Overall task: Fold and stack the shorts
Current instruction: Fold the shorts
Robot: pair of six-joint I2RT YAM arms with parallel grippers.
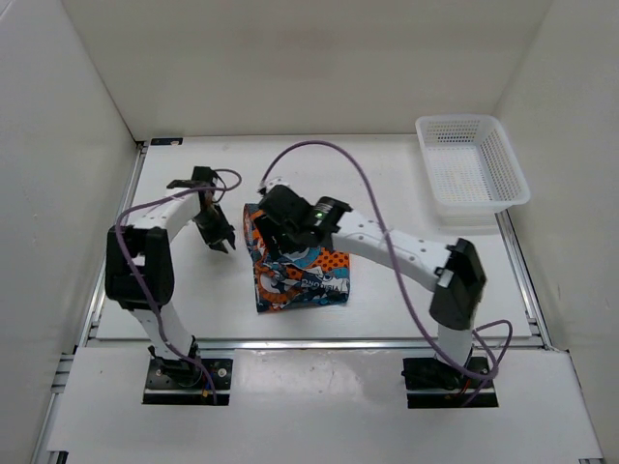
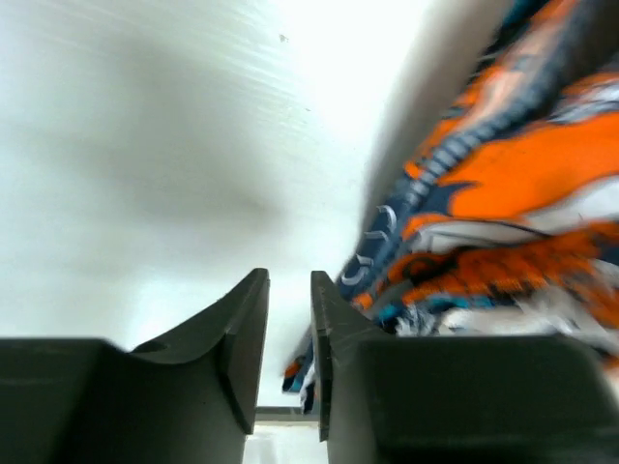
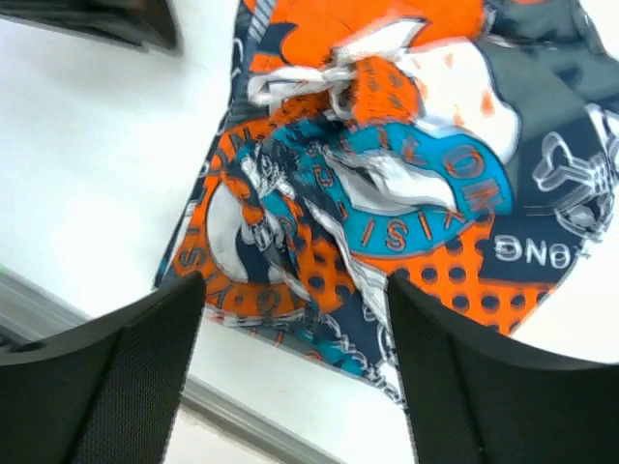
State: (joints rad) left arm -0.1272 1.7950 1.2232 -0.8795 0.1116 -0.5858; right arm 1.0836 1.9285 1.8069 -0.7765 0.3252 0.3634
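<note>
White table [image 1: 406,184] with white walls on three sides. A white mesh basket [image 1: 471,206] sat in the far right corner, well apart from the work.

The shorts [image 1: 300,275] lay mid-table as a compact, roughly square bundle, more than one layer by the look of it. My read: the fold was mostly done and this was a flatten or tidy step. I saw only one pair, so nothing to stack on yet.

The right hand [image 3: 290,290] hovered over the bundle's far part with its fingers spread wide and nothing between them. Probably placed there to press or re-pinch the top layer. It wasn't touching the cloth.

The left hand [image 1: 224,244] sat just beside the bundle's left edge, low over the table. Its fingers were nearly together with a thin slit between them, and no cloth in it. Likely waiting clear of the fold or lining up on that edge.

View differences:
- The top view gave the layout only. The right arm covered the bundle's upper part, and that hand's opening wasn't readable there.
- The right wrist view showed the spread fingers, the print detail and a white drawstring knot [image 3: 334,72] lying on top, all hidden from above. A dark blur in its top left corner may have been the left hand, unsure.
- The left wrist view showed the slit between its fingers and the bundle's edge rising close on the right, with bare table ahead. It was too blurred to say whether cloth touched the finger.
</note>
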